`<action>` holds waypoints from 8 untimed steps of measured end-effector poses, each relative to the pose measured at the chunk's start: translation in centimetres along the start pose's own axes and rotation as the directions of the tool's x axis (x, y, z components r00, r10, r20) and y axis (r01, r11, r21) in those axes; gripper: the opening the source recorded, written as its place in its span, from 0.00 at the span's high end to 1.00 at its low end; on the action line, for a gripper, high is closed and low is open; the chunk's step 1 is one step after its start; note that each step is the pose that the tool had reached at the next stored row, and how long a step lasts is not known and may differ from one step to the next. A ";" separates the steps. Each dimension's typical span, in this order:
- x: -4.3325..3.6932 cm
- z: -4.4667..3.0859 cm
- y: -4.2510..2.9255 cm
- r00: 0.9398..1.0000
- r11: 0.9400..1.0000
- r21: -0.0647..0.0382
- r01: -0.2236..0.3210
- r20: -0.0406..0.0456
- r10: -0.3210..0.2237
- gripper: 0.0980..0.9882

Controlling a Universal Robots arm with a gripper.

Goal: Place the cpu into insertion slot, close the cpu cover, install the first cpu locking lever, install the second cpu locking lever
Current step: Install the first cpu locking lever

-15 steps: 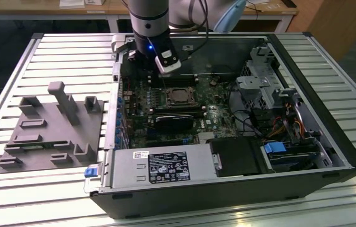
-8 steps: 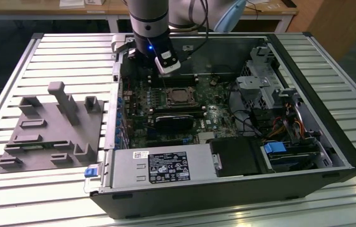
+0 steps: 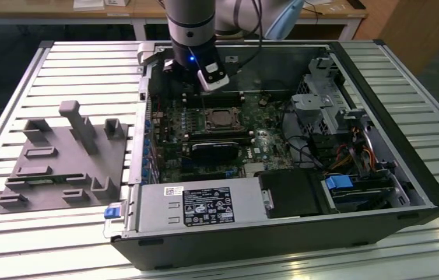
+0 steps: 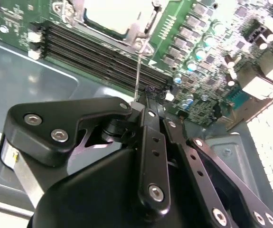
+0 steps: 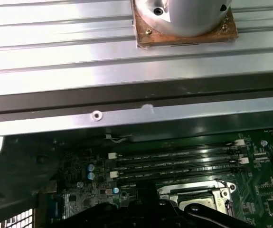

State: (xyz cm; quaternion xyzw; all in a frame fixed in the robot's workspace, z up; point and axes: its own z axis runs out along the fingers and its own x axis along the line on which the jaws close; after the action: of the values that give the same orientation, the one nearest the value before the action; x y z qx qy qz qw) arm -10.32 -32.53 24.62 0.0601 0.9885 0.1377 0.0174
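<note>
Well apart from the jaws (image 4: 143, 100), on the exterior view's left: grey fixture tray (image 3: 60, 157) on the surface (image 3: 17, 233). Jaws are together, seemingly pinching the tip of a thin raised locking lever (image 4: 137, 71). Just beyond them, past the memory slots (image 4: 98, 52): cpu (image 4: 108, 14) seated in insertion slot (image 3: 206, 119), cpu cover (image 4: 138, 32) looks down. Step is likely lever install, first or second unclear. It calls for a firm pinch and swinging the lever under its catch.
</note>
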 end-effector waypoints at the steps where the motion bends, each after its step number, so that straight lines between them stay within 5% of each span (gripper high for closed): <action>1: -0.24 0.01 0.03 1.000 1.000 0.000 0.000 0.000 0.000 0.99; 8: -1.99 0.11 0.23 1.000 1.000 -0.002 0.000 0.000 0.000 0.99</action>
State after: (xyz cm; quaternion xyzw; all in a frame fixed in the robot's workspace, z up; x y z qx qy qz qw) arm -8.32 -32.53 24.61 0.0600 0.9884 0.1387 0.0173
